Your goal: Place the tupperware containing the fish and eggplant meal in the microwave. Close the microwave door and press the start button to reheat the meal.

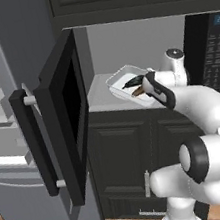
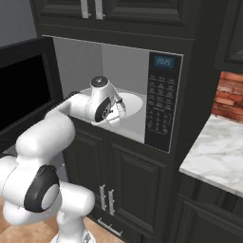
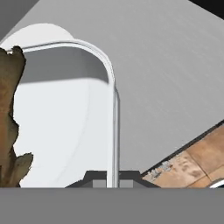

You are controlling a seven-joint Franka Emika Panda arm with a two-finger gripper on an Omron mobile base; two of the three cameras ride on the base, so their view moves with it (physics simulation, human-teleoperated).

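The tupperware (image 1: 124,84) is a shallow whitish square container, held slightly tilted over the front of the microwave's (image 1: 121,44) pale grey floor. Dark green and brown pieces of the fish and eggplant meal (image 1: 135,83) lie in it, and a brown lump (image 3: 8,118) shows in the hand view. My gripper (image 3: 112,177) is shut on the tupperware's rim (image 3: 114,113), one dark fingertip on each side of it. The microwave door (image 1: 65,119) stands swung wide open to the left, its bar handle (image 1: 32,140) facing out. The keypad panel (image 2: 161,99) with its blue display (image 2: 164,61) is on the right.
A white round turntable (image 2: 130,102) lies on the cavity floor behind the hand. The tall grey fridge (image 1: 3,125) stands left of the open door. Dark cabinets (image 2: 137,190) sit below, and a marble counter (image 2: 213,152) lies to the right. Brown floor tiles (image 3: 192,157) show below the cavity's edge.
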